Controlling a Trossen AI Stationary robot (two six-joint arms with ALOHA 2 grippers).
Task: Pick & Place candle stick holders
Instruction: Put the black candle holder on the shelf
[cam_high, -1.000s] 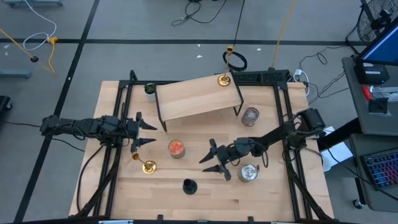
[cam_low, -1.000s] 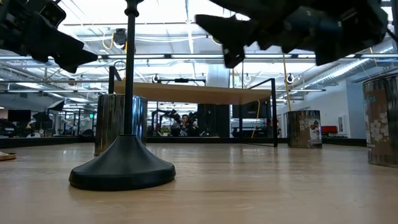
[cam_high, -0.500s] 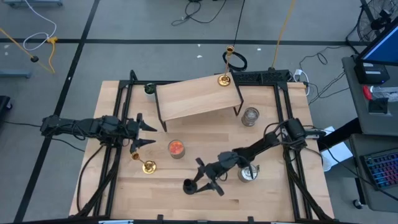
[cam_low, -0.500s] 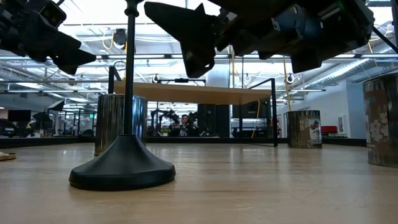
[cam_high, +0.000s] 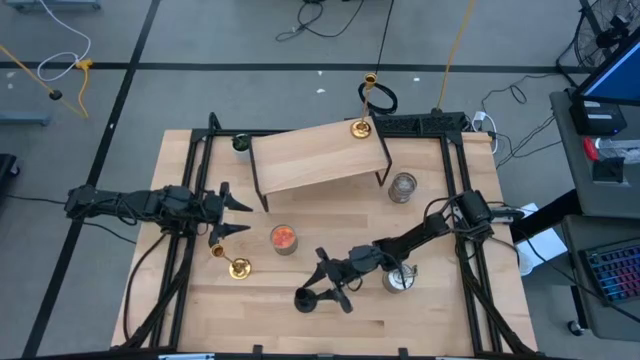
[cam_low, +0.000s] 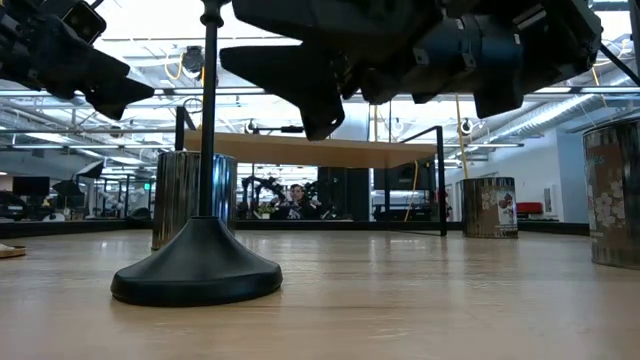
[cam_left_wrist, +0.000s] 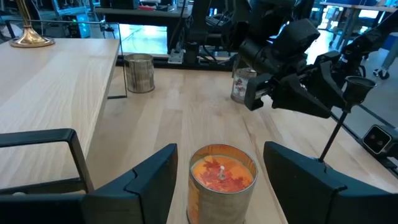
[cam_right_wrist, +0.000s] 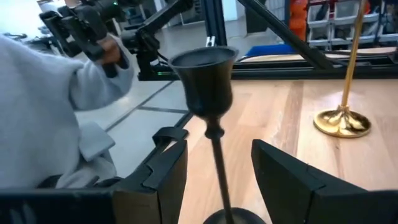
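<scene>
The black candlestick (cam_high: 304, 298) stands upright on its round base (cam_low: 197, 272) near the table's front edge. My right gripper (cam_high: 328, 284) is open, level with the upper stem. In the right wrist view its fingers (cam_right_wrist: 163, 180) stand on either side of the stem (cam_right_wrist: 217, 163), below the cup, with gaps on both sides. One gold candlestick (cam_high: 238, 267) stands on the table at the left; it also shows in the right wrist view (cam_right_wrist: 343, 118). Another gold candlestick (cam_high: 360, 128) stands on the raised wooden shelf (cam_high: 320, 158). My left gripper (cam_high: 234, 215) is open and empty at the left, facing the orange candle tin (cam_left_wrist: 221, 177).
An orange candle tin (cam_high: 284, 238) stands mid-table. A silver tin (cam_high: 400, 280) is just in front of my right arm, and a glass jar (cam_high: 402, 187) stands by the shelf's right leg. A person's grey sleeve (cam_right_wrist: 56, 106) shows beyond the table's edge in the right wrist view.
My right gripper has gone toward the table's near-left, from beside the silver tin to the black candlestick, and now has its open fingers around the stem. The candlestick has stayed in place.
</scene>
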